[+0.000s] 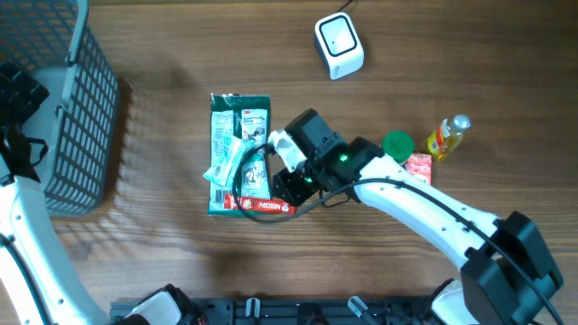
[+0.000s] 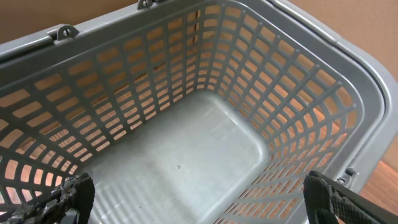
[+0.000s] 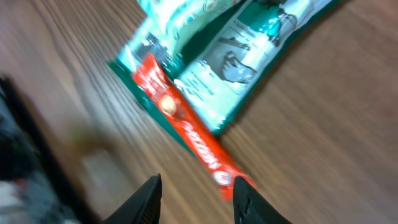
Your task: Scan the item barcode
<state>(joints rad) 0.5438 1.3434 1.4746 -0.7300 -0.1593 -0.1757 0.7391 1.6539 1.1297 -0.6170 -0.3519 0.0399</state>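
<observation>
1. One wooden worktop carries everything.
2. One grey mesh basket stands at the worktop's left edge, towards the far corner. The left gripper hangs above its inside with its fingers spread wide, holding nothing.
3. The white right arm reaches in from the near right corner towards the middle of the worktop.
4. A green packet lies flat at the middle of the worktop, its long side running from the far edge towards the near edge.
5. A white scanner sits close to the far edge, right of the middle, well apart from the packet.
6. A red coffee stick lies along the packet's near end, overlapping it. The right gripper hovers over one end of the stick with its fingers partly apart and wood showing between them. That end lies just beside one finger, but the blurred right wrist view does not show whether they touch.
7. A small yellow bottle lies right of the arm's wrist.
8. A green lid and a pink box sit just beside the bottle, next to the arm.
</observation>
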